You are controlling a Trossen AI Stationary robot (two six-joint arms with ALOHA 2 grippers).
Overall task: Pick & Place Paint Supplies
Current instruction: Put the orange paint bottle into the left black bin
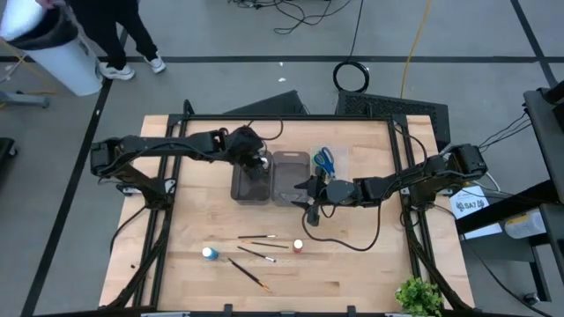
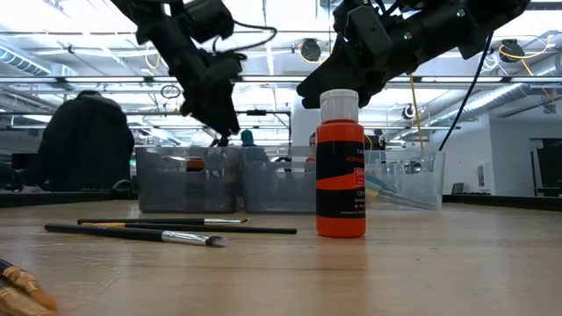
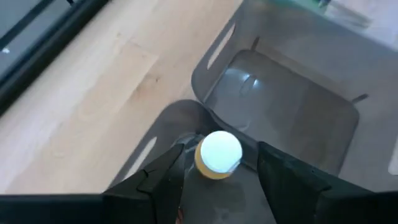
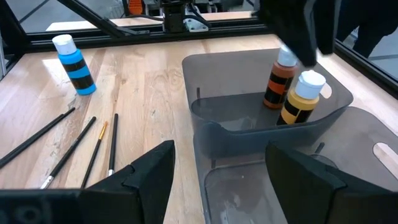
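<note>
A: Left gripper (image 3: 214,177), fingers?
B: Spread; straddling the white-capped yellow-and-black paint bottle (image 4: 301,98), gap either side; bottle upright inside the smoky-grey plastic tray (image 4: 249,118), beside the brown bottle (image 4: 281,78).
A: Right gripper (image 4: 221,171)?
B: Spread wide, empty, above the neighbouring grey tray (image 1: 290,179).
A: Thin dark-handled brushes (image 1: 256,238)?
B: Flat on the wooden table (image 1: 352,264); long axes roughly across it.

No legible txt: orange paint bottle (image 2: 340,164) label print too small to read; nothing else readable.
</note>
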